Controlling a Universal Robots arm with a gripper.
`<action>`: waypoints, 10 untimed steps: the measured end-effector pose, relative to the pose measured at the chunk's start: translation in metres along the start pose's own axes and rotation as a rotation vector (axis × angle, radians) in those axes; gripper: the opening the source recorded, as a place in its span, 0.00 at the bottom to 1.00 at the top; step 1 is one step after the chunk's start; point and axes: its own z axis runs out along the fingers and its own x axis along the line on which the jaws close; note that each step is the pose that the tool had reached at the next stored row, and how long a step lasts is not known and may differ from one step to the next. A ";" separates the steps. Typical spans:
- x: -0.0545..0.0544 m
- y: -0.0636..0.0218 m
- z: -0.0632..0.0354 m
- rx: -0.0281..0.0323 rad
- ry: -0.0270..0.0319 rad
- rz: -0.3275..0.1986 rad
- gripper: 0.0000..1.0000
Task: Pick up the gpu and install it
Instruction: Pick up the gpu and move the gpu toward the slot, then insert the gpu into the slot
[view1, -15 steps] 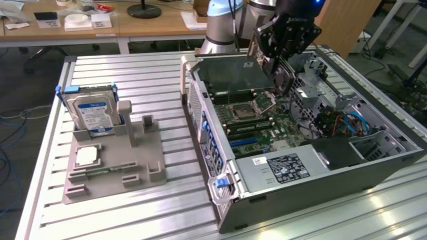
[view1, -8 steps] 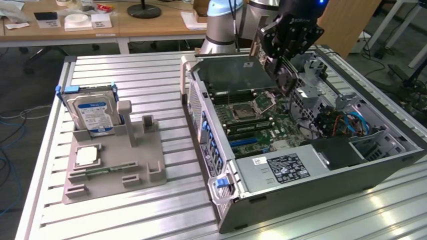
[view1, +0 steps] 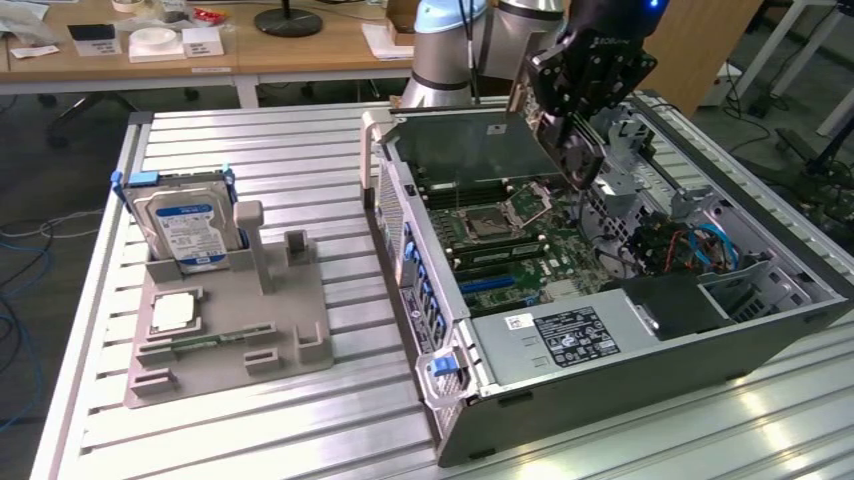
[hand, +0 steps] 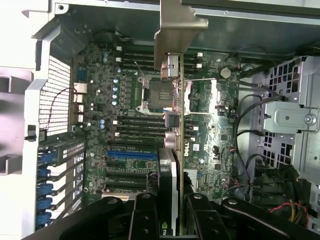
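One gpu (hand: 168, 182) edge-on above motherboard (hand: 125, 125)

Robotics lab, slotted metal bench (view1: 267, 140), desks (view1: 314, 55)

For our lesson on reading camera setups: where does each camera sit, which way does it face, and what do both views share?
Exterior view: off the arm, raised, looking down across the slotted table at the open computer case; the arm and gripper show.
Wrist view: on the wrist, looking down into the case at the motherboard; the gripper's fingers show.
Shared: the gripper shut on the gpu, held above the motherboard.
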 end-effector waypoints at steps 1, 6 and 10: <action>-0.002 -0.0001 0.0000 0.0001 0.0000 -0.001 0.28; -0.002 -0.0001 0.0001 0.0000 0.0000 -0.001 0.28; -0.002 -0.0001 0.0001 0.0000 0.0000 -0.001 0.28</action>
